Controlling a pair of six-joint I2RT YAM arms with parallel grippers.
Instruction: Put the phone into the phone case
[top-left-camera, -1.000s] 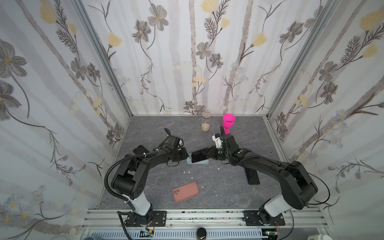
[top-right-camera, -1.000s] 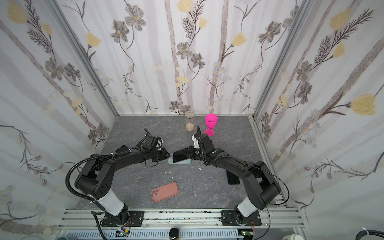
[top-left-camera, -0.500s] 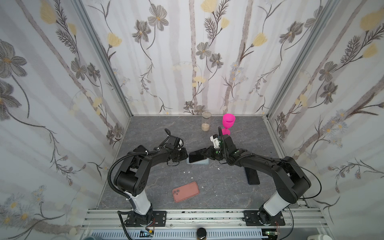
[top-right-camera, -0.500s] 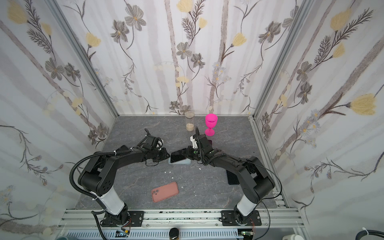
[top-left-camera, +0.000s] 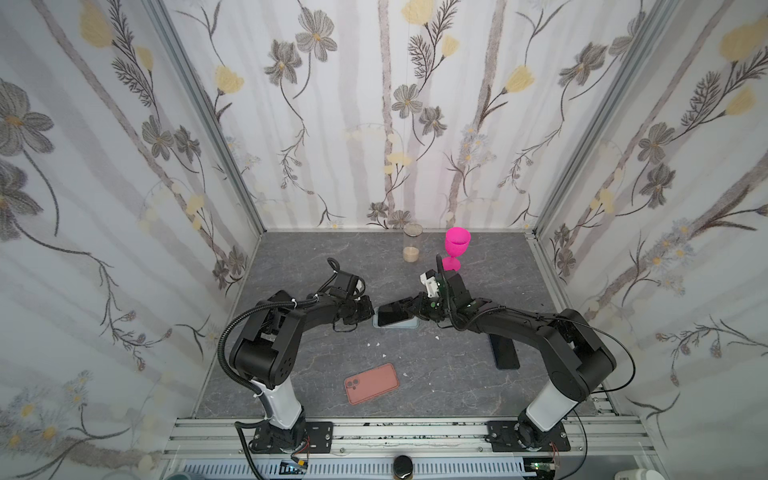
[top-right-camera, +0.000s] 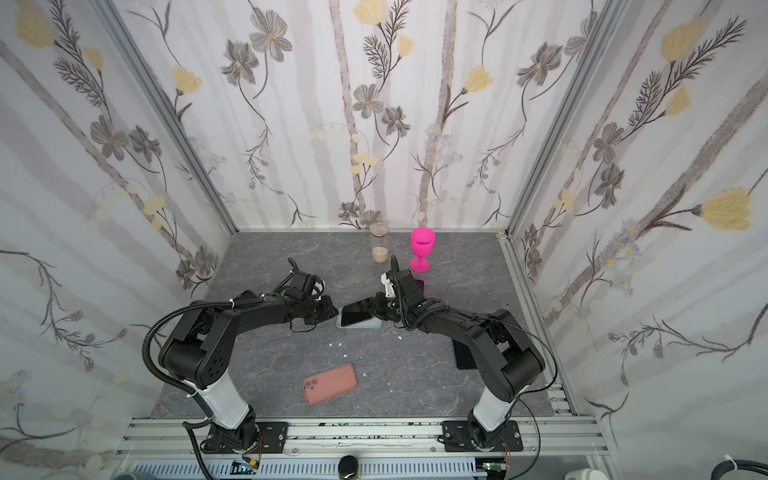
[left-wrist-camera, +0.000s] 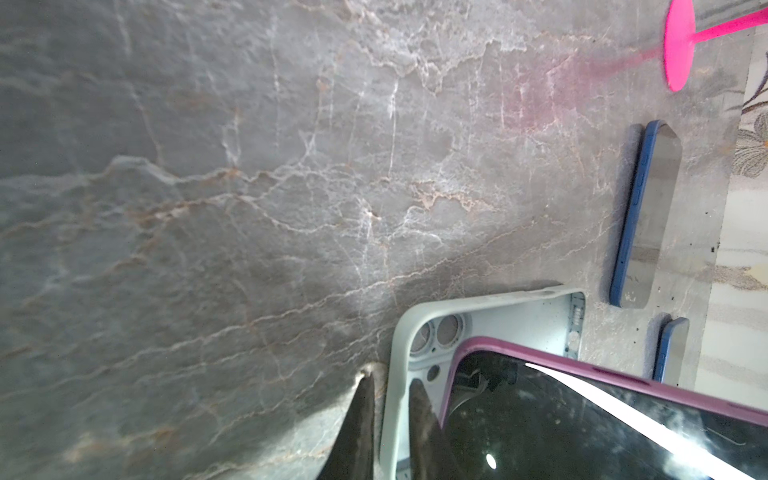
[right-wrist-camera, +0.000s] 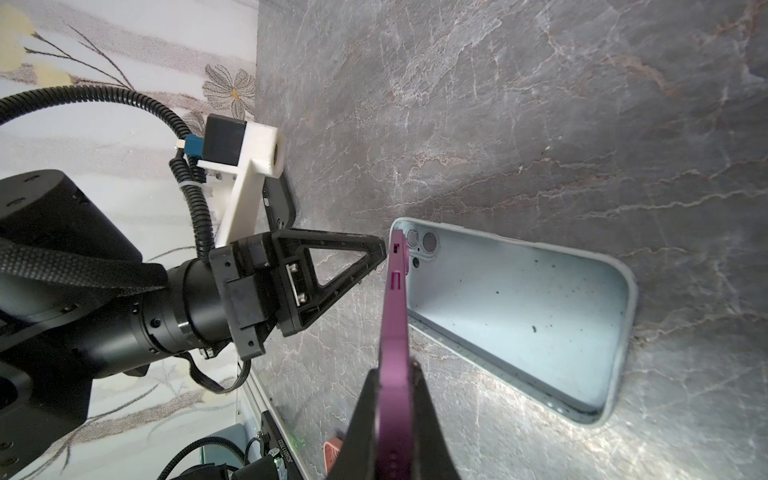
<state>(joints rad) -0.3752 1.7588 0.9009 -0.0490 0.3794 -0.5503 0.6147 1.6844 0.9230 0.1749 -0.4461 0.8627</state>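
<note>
The phone case (top-left-camera: 409, 326) (top-right-camera: 371, 326) is pale blue and lies open side up on the grey table. In the left wrist view my left gripper (left-wrist-camera: 390, 382) is shut on the camera-hole end wall of the case (left-wrist-camera: 519, 320), one finger inside and one outside. The phone (top-left-camera: 394, 314) (top-right-camera: 356, 313) has a purple rim and a dark screen. It hangs tilted over the case, its far end at the camera-hole end. My right gripper (right-wrist-camera: 394, 372) is shut on the near end of the phone (right-wrist-camera: 395, 307). In both top views the left gripper (top-left-camera: 372, 312) (top-right-camera: 334, 312) and right gripper (top-left-camera: 417, 310) (top-right-camera: 377, 311) face each other.
A pink goblet (top-left-camera: 457, 245) and a clear glass (top-left-camera: 412, 247) stand at the back. A salmon phone (top-left-camera: 371, 383) lies near the front. A dark phone (top-left-camera: 505, 351) lies under my right arm. White crumbs dot the table.
My left jaws have closed in on the case's end wall. The phone has stayed over the case, shifting only slightly.
</note>
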